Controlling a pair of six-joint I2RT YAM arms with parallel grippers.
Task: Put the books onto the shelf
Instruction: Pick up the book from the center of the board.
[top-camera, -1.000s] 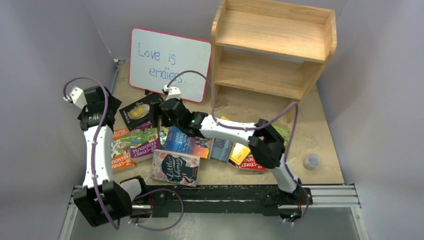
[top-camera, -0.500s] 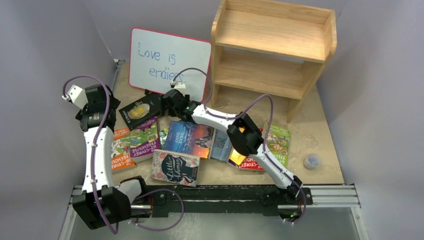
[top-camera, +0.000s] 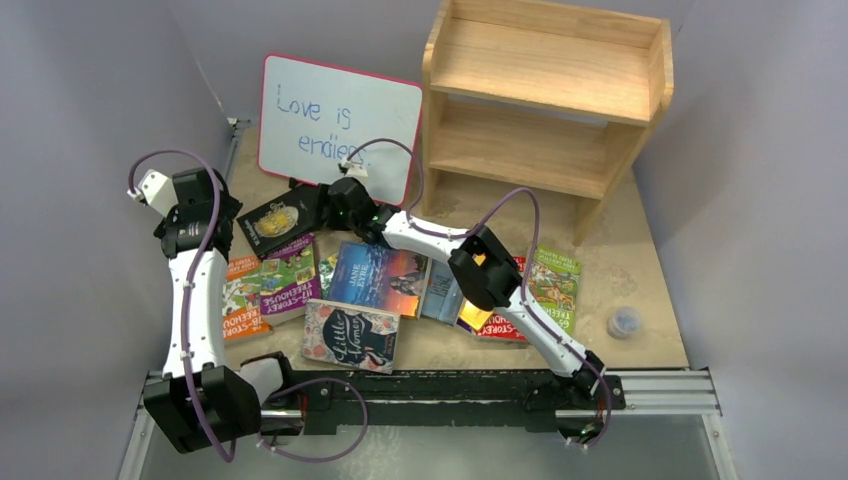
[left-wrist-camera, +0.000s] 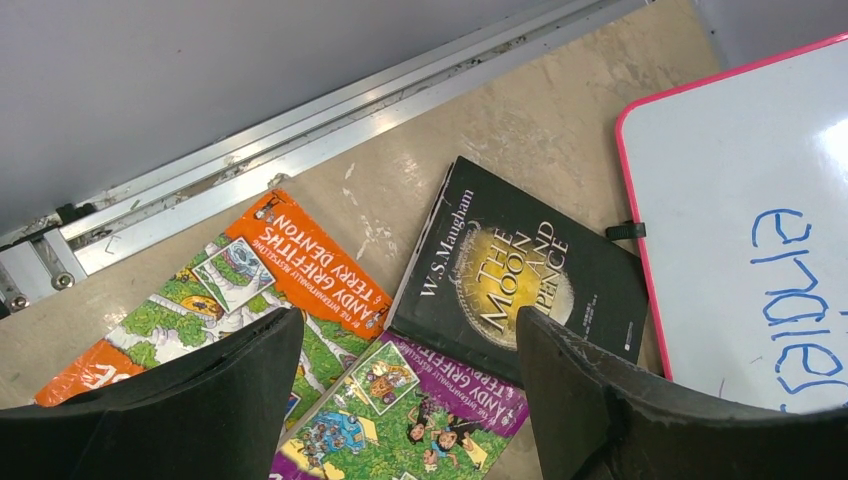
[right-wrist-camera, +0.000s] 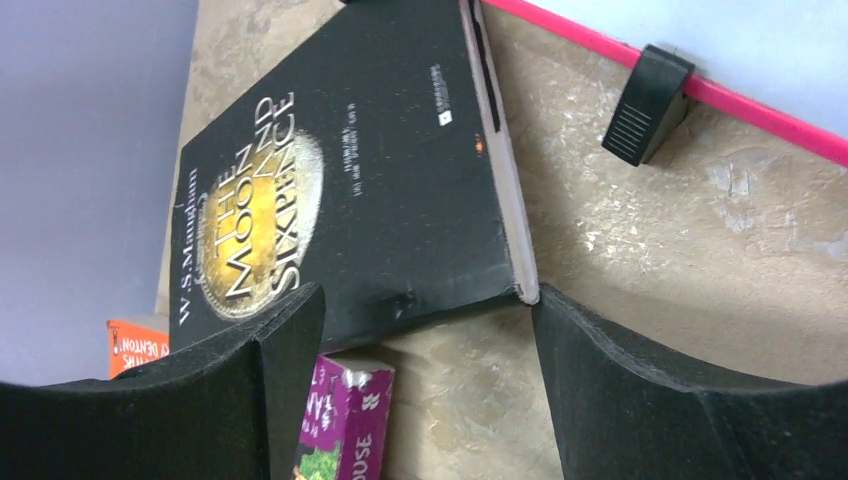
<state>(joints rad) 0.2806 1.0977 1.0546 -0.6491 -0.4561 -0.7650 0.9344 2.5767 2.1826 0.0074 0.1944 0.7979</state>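
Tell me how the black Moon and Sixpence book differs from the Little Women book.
The Moon and Sixpence book has a black cover with a gold disc; the Little Women book is pale and floral. The Moon and Sixpence book lies far back, by the whiteboard; the Little Women book lies nearest the arm bases. The right gripper hovers open over the first; no gripper is near the second. Both lie flat, face up, off the shelf.

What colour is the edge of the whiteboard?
Pink. The whiteboard edge shows best in the right wrist view.
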